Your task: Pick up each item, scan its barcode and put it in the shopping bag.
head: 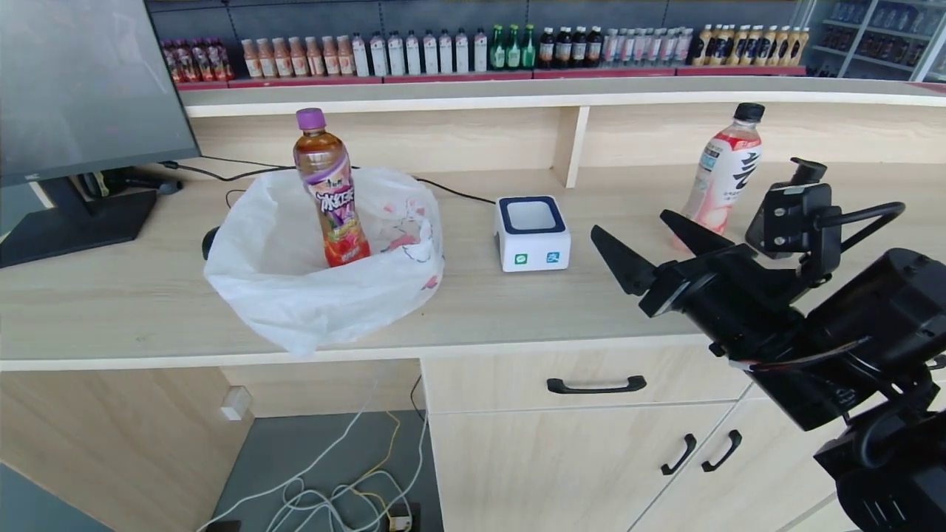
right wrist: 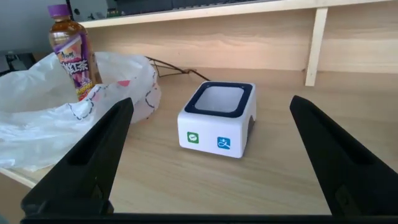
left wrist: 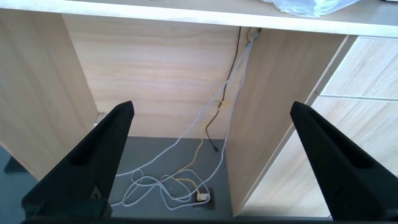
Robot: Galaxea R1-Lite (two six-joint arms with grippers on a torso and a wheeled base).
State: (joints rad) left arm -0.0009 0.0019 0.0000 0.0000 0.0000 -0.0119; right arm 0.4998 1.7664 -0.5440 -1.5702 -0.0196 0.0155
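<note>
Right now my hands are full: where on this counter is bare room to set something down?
Bare wooden counter lies between the white plastic shopping bag and the white box scanner, and along the front edge left of the bag. Between the scanner and the pink-and-white black-capped bottle the open right gripper hangs. Crowded: the back left, by the black monitor stand.
</note>
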